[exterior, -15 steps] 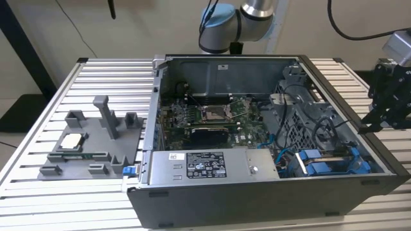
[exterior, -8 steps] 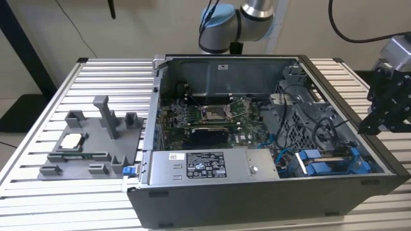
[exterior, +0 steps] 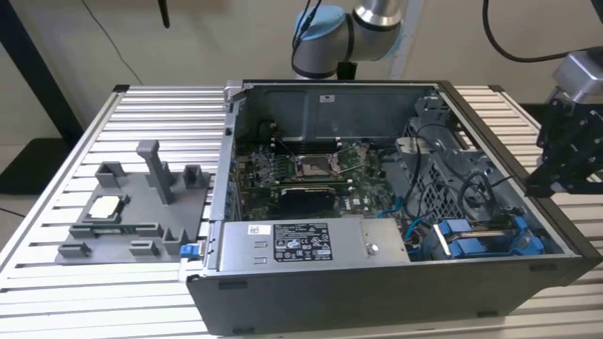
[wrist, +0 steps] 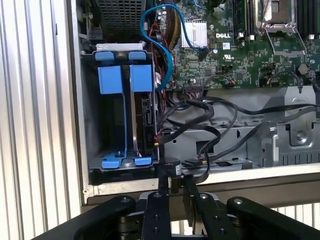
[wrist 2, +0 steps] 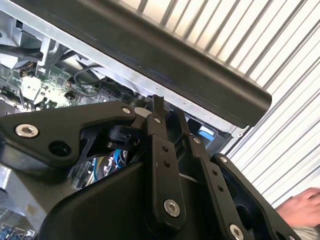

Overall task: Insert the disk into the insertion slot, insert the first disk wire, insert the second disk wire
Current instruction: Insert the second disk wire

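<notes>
Tool point(wrist: 168, 172) sits just outside the computer case point(wrist: 225, 172), fingers slightly open and holding nothing; the disk point(wrist: 140, 117) seems seated in its bay beside black wires point(wrist: 200, 112).

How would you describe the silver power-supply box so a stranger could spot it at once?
Find the open computer case on the slatted table. Along its nearest wall in the exterior view, in front of the green motherboard, lies the power-supply box. It alone is plain silver with a label; the drive carriers beside it are bright blue.
</notes>
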{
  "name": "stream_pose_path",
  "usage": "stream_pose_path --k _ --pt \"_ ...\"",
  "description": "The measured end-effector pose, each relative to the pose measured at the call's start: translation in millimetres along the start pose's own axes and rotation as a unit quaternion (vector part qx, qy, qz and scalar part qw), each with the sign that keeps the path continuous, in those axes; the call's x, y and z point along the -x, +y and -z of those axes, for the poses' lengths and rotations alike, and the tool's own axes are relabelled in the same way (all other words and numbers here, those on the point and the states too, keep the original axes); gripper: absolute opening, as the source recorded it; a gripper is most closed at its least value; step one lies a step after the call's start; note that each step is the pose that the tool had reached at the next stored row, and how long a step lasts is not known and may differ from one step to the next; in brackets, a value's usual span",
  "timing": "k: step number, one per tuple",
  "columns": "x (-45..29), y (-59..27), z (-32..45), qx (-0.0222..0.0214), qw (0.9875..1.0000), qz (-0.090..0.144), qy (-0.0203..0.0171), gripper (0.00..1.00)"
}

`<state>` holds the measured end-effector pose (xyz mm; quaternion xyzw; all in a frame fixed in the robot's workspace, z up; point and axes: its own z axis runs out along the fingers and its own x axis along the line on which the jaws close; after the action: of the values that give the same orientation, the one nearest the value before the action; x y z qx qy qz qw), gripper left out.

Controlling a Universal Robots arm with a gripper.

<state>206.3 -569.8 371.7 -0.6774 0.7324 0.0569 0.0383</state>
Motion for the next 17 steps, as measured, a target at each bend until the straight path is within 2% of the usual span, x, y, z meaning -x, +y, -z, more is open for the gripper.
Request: stream_pose_path --k 2,5,8,9,14,15,17 --pt "-0.2 1.1 -0.2 -0.0003 1.0000 -0.004 -0.0021 0.27" --pt "-0.3 3.1 -0.4 0.0001 0.9999 -0.006 -0.0114 0.27" --pt "-0.3 3.0 -0.4 0.0001 0.9999 -0.006 -0.0119 0.27" --pt "-0.3 3.1 -0.2 0.0002 0.9999 -0.006 -0.0133 0.27" --pt "-0.3 3.1 -0.5 0.0012 0.9996 -0.008 -0.0264 0.27" --pt "-0.3 3.1 -0.5 0.0013 0.9996 -0.008 -0.0279 0.27" --pt "-0.3 3.1 -0.5 0.0012 0.9996 -0.008 -0.0282 0.27"
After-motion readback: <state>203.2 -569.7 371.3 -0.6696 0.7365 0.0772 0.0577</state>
